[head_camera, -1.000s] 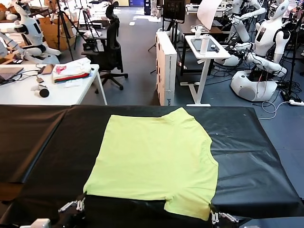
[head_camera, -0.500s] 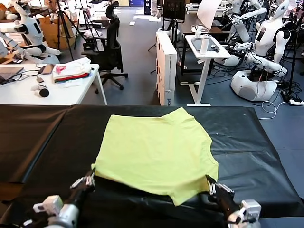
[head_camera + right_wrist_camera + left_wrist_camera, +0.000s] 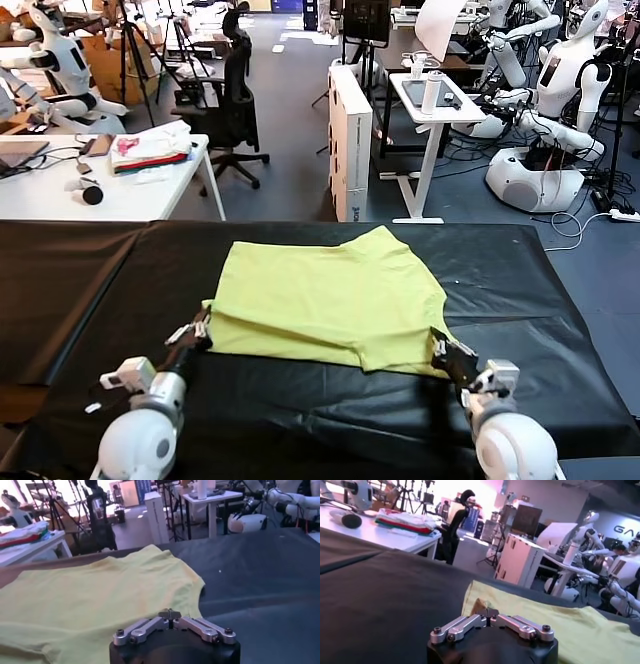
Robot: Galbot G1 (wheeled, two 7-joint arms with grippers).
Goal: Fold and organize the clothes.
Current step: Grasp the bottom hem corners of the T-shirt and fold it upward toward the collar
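The clothes, one lime yellow-green T-shirt (image 3: 330,295), lie on the black-covered table (image 3: 520,290), with the near side lifted and doubled back over the shirt's middle. My left gripper (image 3: 200,326) is shut on the hem's near corner, and the left wrist view shows a pinch of cloth between its closed tips (image 3: 490,614) with the shirt (image 3: 570,630) spreading beyond. My right gripper (image 3: 441,347) is shut on the end of the near sleeve. In the right wrist view its tips (image 3: 170,614) are closed at the edge of the shirt (image 3: 90,600).
Behind the table on the left, a white desk holds a white, pink and red cloth pile (image 3: 150,148). An office chair (image 3: 228,100), a white cabinet (image 3: 350,140), a small standing desk (image 3: 432,100) and parked robots (image 3: 560,90) stand farther back.
Both grippers have come up from the near table edge and moved forward over the table, carrying the shirt's near side up and away from me, so the visible shirt is shorter.
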